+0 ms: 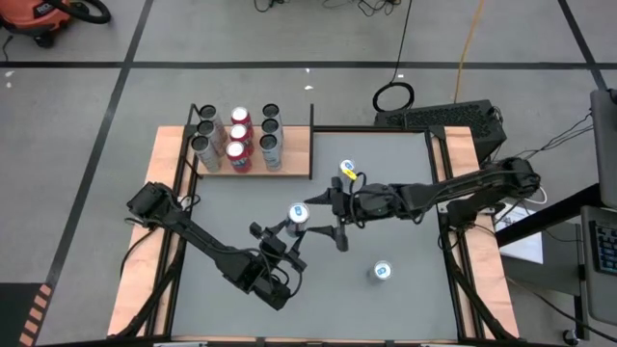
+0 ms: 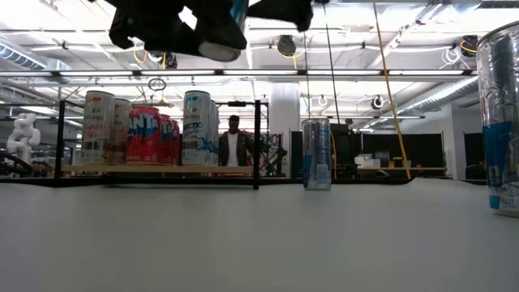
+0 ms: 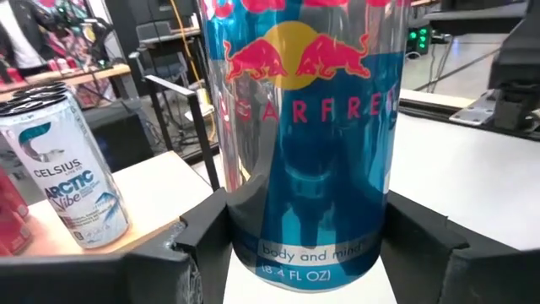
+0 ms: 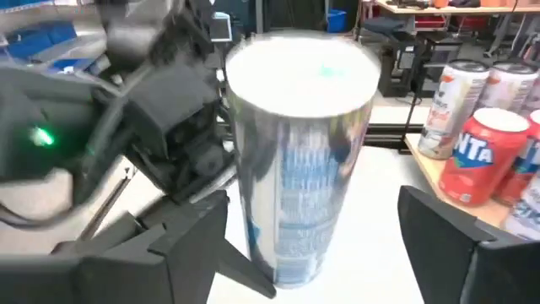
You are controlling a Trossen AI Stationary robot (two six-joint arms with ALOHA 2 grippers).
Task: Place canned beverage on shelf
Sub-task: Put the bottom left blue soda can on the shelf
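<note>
Blue-and-silver slim aluminium can, surface centre: light, stiff, slippery; grip mid-body. Left claw pinches it from 6 o'clock; right claw spread at 3 o'clock.

The shelf sits at the table's far left corner, with cans standing on it in three rows. Near the table's middle, one can is off the table, between the left gripper and right gripper. Another can stands behind the right arm, a third nearer the front.
</note>
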